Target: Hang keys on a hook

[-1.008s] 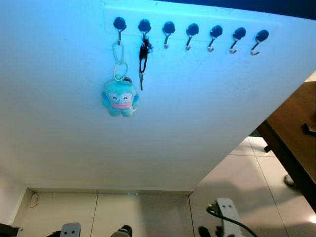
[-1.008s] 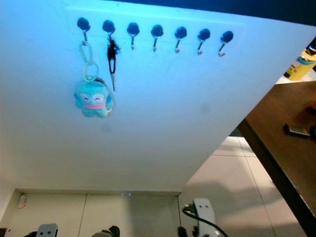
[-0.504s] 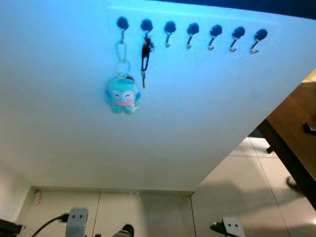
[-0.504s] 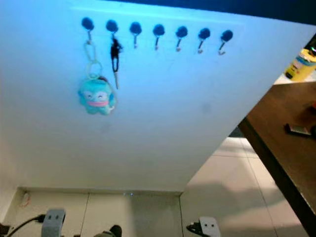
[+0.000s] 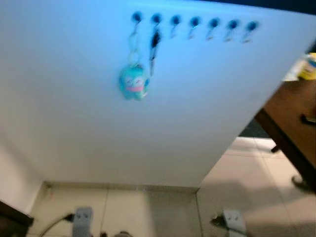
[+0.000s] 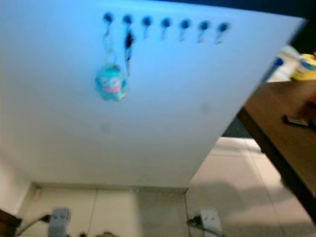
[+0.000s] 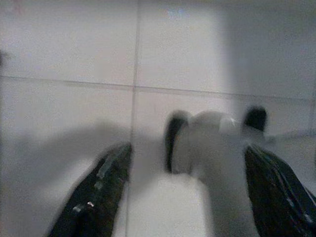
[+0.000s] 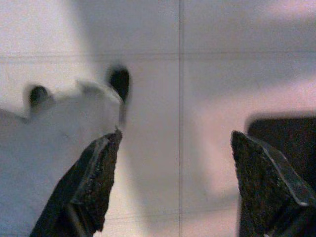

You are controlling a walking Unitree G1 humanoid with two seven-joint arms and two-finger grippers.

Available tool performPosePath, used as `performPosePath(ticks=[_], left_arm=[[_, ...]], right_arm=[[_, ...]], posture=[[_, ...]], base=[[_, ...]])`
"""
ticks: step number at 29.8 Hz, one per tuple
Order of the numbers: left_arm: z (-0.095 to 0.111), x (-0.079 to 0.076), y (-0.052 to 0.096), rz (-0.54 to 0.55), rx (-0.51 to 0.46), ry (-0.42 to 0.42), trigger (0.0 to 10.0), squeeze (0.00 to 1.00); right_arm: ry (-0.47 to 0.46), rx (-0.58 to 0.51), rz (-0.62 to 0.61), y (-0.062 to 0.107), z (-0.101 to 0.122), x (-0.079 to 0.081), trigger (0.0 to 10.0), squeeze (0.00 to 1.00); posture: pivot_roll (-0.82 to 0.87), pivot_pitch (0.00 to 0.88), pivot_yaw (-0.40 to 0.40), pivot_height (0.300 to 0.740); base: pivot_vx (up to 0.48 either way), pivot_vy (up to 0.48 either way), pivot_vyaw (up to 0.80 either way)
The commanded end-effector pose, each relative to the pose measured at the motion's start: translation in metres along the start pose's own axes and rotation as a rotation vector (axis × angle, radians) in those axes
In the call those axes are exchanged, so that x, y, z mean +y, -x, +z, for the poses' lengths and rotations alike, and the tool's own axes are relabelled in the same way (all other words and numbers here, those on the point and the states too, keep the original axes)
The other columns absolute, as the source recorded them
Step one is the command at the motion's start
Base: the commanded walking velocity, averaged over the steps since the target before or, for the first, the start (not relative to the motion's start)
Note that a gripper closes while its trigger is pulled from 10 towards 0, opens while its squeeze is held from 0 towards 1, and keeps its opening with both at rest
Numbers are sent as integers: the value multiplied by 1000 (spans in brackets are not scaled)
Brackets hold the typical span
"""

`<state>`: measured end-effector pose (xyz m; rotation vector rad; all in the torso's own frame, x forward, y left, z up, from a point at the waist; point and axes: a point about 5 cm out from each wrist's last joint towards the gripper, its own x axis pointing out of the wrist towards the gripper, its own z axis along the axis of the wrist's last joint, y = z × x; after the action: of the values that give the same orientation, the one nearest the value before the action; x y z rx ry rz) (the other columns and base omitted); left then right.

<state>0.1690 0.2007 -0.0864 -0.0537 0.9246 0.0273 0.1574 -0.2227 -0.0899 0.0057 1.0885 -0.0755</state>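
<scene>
- A row of dark hooks (image 5: 193, 22) runs along the top of a white wall panel (image 5: 148, 128); I take that row as my mark.
- The keys (image 5: 154, 43), dark and slim, hang from the second hook from the row's left end, dangling straight down against the panel.
- Just beside them, on the first hook, hangs a pale loop with a turquoise plush charm (image 5: 134, 83) at its foot, lower than the keys.
- The other five hooks to the right carry nothing that I can make out; the head views are blurred.
- Far below the row, over the pale tiled floor (image 7: 74, 44), the left gripper (image 7: 190, 185) hangs with its two black fingers spread wide, nothing between them.
- The right gripper (image 8: 180, 185) hangs likewise, fingers apart and holding nothing.
- Down and right of the row stands a brown table (image 6: 284, 136) with a yellow container beyond it.
</scene>
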Motion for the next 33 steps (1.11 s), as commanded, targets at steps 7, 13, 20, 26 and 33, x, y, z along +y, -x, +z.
performPosePath(ticks=[7,13,20,26,33], left_arm=[[-25,2,7,-3,71,5,10000,0],[-25,1,7,-11,69,3,10000,0],[-23,-2,6,-47,55,6,10000,0],[-23,-4,6,-60,53,-2,10000,0],[-23,-5,6,-66,55,-23,10000,0]], right_arm=[[-26,51,-50,2,-16,-7,10000,0],[-32,52,-67,3,-16,-10,10000,0],[-79,43,-132,4,-16,-19,10000,0],[-141,28,-177,6,-15,-29,10000,0],[-213,-30,-245,10,-5,-47,10000,0]], posture=[[101,46,-29,740],[97,49,-25,740],[87,46,-22,740],[82,42,-19,740],[79,36,-20,740]], base=[[-207,0,-571],[0,0,-800],[0,0,-800],[0,0,-800],[0,0,-800]])
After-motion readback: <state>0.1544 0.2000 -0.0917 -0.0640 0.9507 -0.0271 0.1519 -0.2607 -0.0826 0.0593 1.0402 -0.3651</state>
